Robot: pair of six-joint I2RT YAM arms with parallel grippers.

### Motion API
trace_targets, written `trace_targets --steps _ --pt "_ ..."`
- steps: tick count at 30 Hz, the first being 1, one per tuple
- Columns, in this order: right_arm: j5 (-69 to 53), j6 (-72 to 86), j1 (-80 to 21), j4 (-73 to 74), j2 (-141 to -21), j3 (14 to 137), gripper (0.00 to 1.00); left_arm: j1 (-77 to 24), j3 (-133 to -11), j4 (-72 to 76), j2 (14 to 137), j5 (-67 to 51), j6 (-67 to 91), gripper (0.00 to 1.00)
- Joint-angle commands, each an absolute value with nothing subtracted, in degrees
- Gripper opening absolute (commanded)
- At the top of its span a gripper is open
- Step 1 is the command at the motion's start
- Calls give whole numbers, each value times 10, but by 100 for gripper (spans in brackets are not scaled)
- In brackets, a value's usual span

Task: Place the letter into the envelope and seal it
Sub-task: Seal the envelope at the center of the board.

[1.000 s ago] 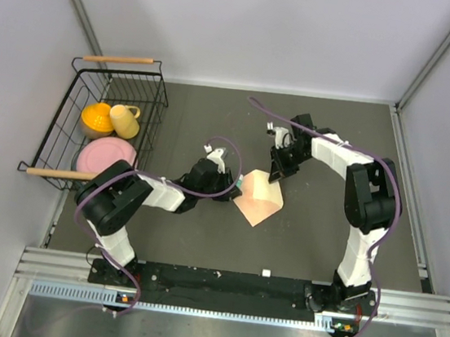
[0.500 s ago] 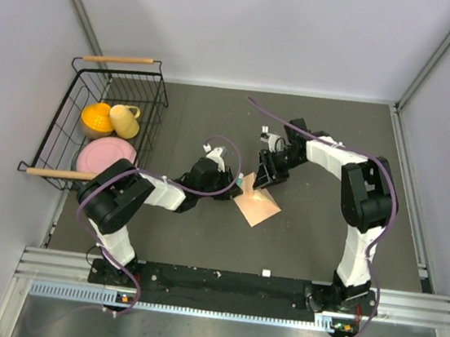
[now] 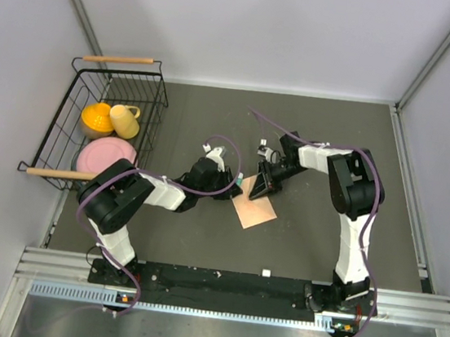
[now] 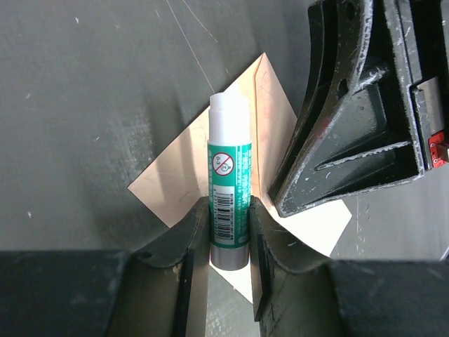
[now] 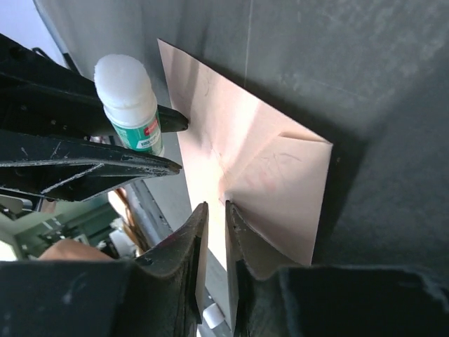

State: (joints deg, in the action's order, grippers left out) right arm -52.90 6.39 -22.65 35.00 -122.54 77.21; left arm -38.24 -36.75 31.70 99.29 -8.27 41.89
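my left pincer (image 4: 228, 205) is clamped on the glue stick (image 4: 229, 168), right above the envelope (image 4: 175, 186). my right pincer (image 5: 214, 206) is narrow at the envelope's fold, can't tell if it's pinching paper. the envelope sits mid counter (image 3: 335, 141), between both pincers.

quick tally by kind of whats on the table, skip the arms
envelope: 1
glue stick: 1
wire basket: 1
dishes in it: 3 (orange bowl, yellow mug, pink plate)
small white piece, too small to identify: 1
total: 7
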Motion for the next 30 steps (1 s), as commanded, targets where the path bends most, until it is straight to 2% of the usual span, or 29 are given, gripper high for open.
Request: trace_targets --steps 1,7,17,30 --pt "-553 95 -218 314 -1252 755 13 -381 -378 319 998 -83 416 0" --pt "-553 88 -200 307 -1265 743 5 -381 -375 316 998 -76 416 0" --pt "-685 170 -212 177 -1170 656 6 -381 -377 315 999 -72 414 0" --pt "-615 202 -206 163 -1253 671 6 -381 -375 311 995 -71 412 0"
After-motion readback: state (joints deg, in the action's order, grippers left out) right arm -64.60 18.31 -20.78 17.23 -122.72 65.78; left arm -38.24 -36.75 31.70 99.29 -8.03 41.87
